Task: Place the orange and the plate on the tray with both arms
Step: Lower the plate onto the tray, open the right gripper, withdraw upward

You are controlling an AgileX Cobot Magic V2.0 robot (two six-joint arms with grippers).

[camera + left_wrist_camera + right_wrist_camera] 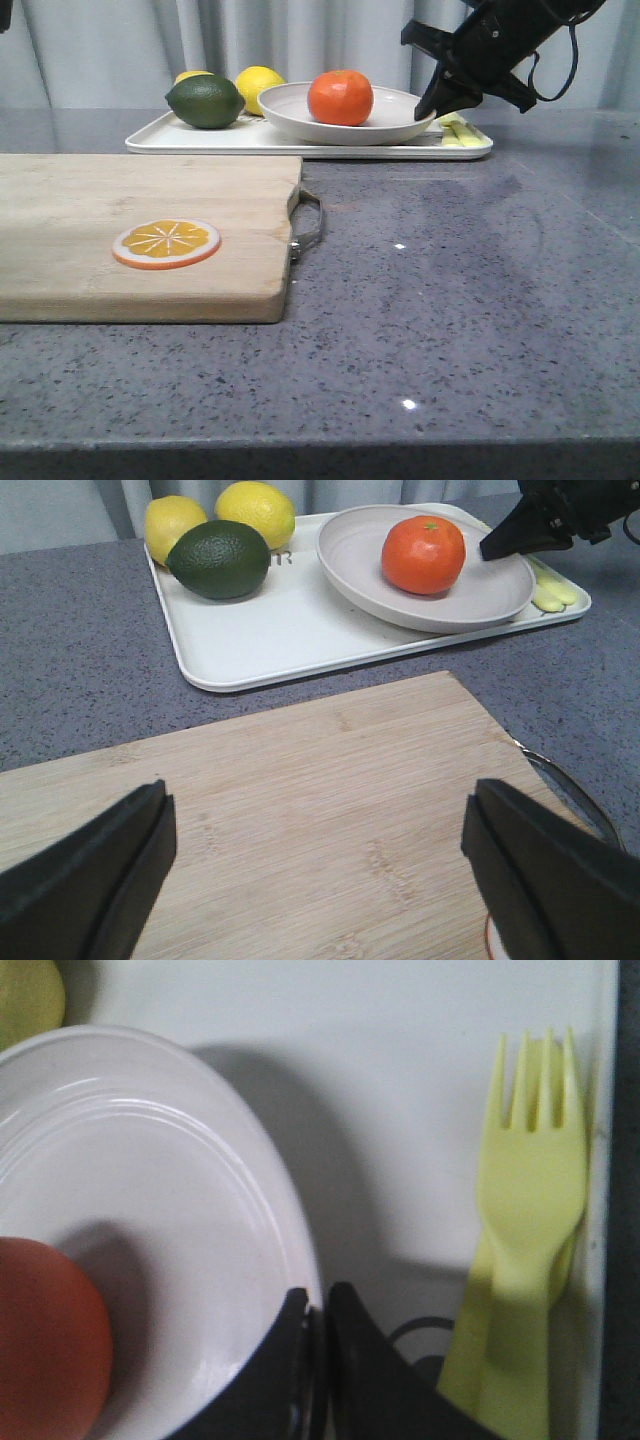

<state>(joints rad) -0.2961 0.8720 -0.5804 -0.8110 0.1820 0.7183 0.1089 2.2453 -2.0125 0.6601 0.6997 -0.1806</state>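
With my right gripper (pixel 318 1305) pinching the plate (pixel 300 112) rim on the tray (pixel 200 140) upper-center and left gripper (pixel 315 860) spread, a jerky release could roll the orange (pixel 340 97) out.

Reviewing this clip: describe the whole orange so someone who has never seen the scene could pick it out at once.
Start at the white rectangular tray at the far side of the grey table, behind the wooden cutting board. On the tray sits a shallow off-white plate, and the orange rests inside it. It is the only round orange-red fruit; the dark green lime and two lemons lie directly on the tray, and the orange slice is a flat disc on the board.
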